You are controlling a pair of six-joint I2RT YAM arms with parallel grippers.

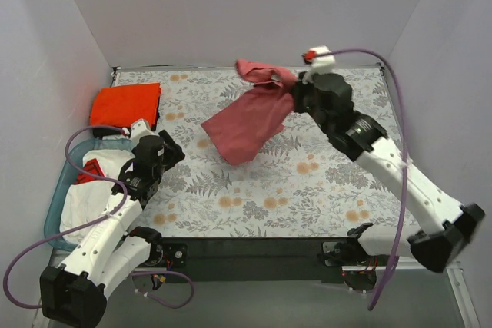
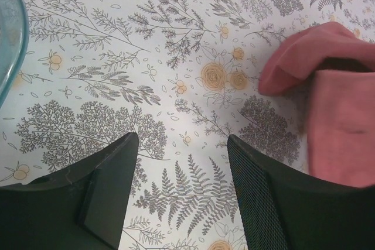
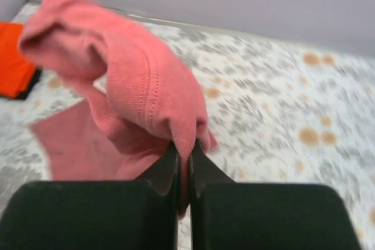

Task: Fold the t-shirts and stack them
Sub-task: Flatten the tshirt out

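— Two pincers over the floral surface (image 1: 307,182): what does each have?

— The right pincer (image 3: 183,147) is clamped tight on a fold of the rose-red t-shirt (image 1: 250,117), which it holds up above the surface's far side. The rest of the shirt drapes down toward the surface's middle, where its lower part lies on the print.

— And the left?

— The left pincer (image 2: 180,139) hangs above the surface's left half, jaws spread wide with nothing between them.

— Any other shirts?

— The orange t-shirt (image 1: 125,104) sits folded at the surface's far left corner, with black cloth (image 3: 32,83) showing under it. A teal tub (image 1: 52,213) holding white cloth (image 1: 84,201) stands on the surface's left side.
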